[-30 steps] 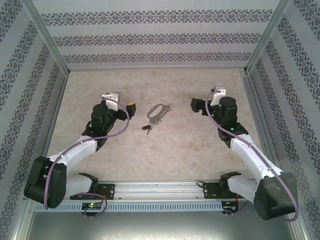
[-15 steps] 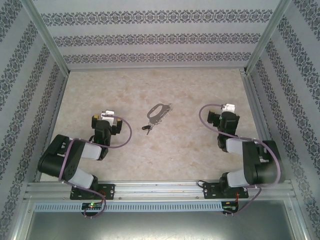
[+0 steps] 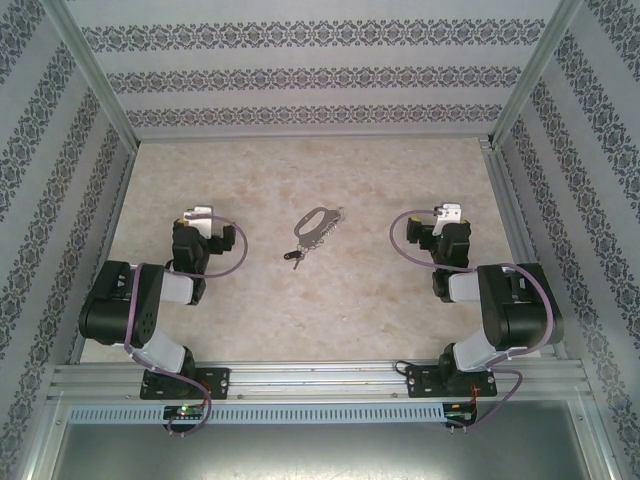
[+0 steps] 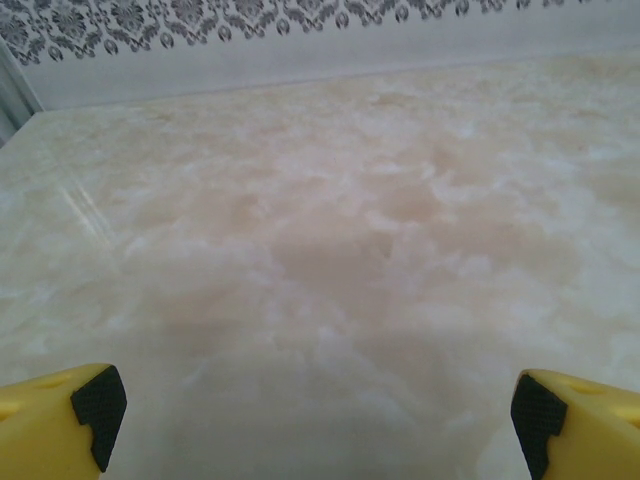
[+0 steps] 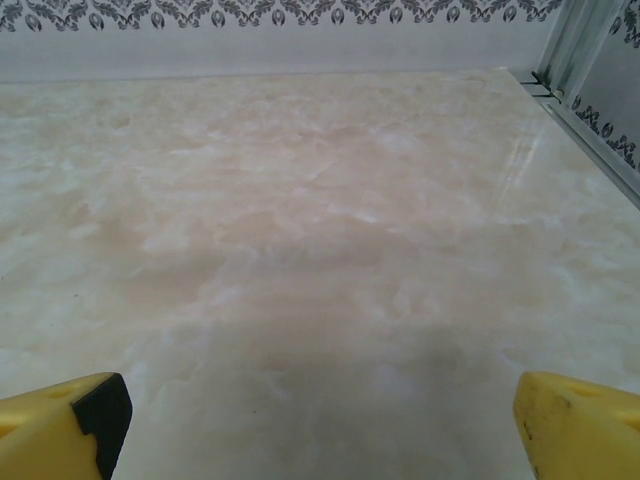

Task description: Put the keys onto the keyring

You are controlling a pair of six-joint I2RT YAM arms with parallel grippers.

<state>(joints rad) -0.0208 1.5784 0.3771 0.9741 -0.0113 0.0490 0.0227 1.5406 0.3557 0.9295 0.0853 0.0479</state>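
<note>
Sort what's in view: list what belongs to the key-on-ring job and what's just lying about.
Job: keyring; key by its near end.
Not the job: marbled table; patterned walls; aluminium rail.

A pale, marbled beige tabletop [image 3: 330,310] lies evenly lit and faintly glossy. Three walls [image 3: 310,80] rise around it — white, with bands of dark floral ornament — joined by slanting aluminium posts [image 3: 92,75]. A metal rail [image 3: 320,375] runs along the near edge.
</note>
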